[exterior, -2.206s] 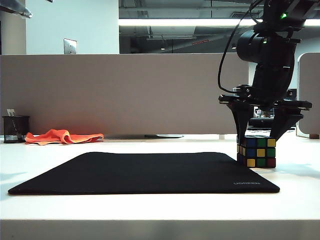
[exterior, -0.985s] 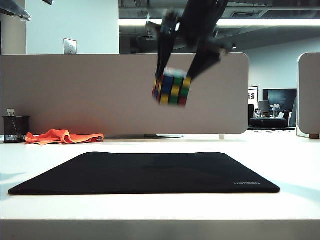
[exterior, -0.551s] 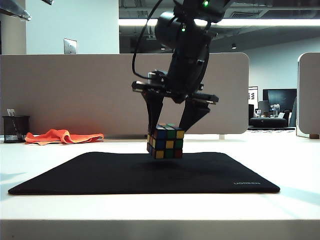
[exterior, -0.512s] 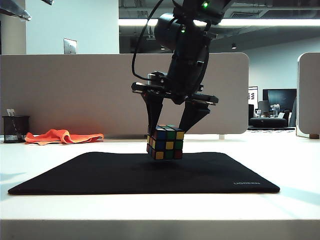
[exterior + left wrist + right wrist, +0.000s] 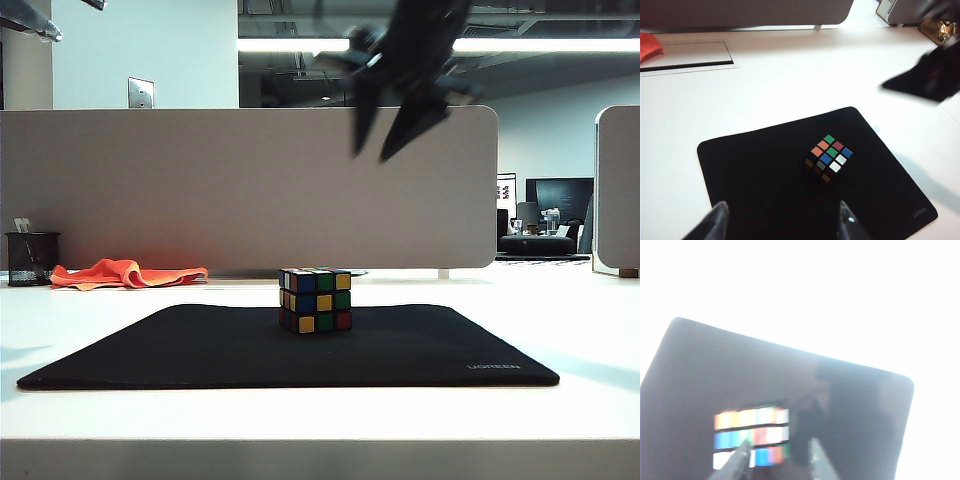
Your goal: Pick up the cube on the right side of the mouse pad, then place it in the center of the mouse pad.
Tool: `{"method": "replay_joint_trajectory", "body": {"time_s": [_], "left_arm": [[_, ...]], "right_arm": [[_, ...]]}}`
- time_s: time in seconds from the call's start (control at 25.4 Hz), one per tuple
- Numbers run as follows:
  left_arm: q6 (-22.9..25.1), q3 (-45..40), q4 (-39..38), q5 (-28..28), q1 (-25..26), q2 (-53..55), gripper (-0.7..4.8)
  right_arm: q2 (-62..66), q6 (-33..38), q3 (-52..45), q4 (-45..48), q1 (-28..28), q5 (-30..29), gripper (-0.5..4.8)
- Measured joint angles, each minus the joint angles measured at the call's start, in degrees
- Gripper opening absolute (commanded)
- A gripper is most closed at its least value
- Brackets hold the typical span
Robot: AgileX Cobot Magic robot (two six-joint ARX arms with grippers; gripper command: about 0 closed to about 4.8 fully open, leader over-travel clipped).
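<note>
- Exterior view: the cube (image 5: pixel 316 300) sits flat on the mouse pad (image 5: pixel 200 350), near the pad's middle and toward its far edge, with nothing touching it.
- The mouse pad lies flat on the white table (image 5: pixel 590 330), its grey lettering at the near right corner.
- The right gripper (image 5: pixel 385 148) hangs high above the cube, well apart from it and a little to the right. It is blurred; its 2 dark fingers stand apart with a gap between them and carry nothing.
- Far left on the table are a black mesh pen cup (image 5: pixel 30 258) and, beside it, an orange cloth (image 5: pixel 125 272), both in front of the grey partition (image 5: pixel 200 190).
- Left wrist view: the left gripper (image 5: pixel 780 225) hovers over the near part of the pad, its 2 fingertips spread wide with nothing between them.
- The cube (image 5: pixel 826 159) rests on the pad beyond those fingertips, its top face a mix of orange, green, red, blue and white stickers. A blurred dark shape of the other arm (image 5: pixel 930 75) shows past the pad's edge.
- Right wrist view: the picture is washed out and blurred. The right gripper (image 5: pixel 777 460) points down at the pad (image 5: pixel 850 410), its fingers apart and empty.
- The cube (image 5: pixel 751 436) lies on the pad below, partly behind 1 fingertip.
</note>
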Motion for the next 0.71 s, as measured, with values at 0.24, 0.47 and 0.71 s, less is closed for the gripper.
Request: {"method": "replay_joint_trajectory", "body": {"time_s": [0.24, 0.47, 0.71], "left_arm": [[0.02, 0.00, -0.55, -1.57, 0.00, -0.02, 0.15], [0.00, 0.00, -1.38, -7.69, 0.00, -1.05, 0.14], [1.14, -0.02, -1.90, -9.07, -0.04, -4.28, 0.11]], "right_arm": [[-12.07, -0.85, -0.02, -6.91, -8.50, -0.48, 0.40], [-21.09, -4.52, 0.00, -6.32, -10.43, 3.93, 0.39], [-27.50, -9.42, -0.26, -5.73, -10.40, 8.09, 0.38]]}}
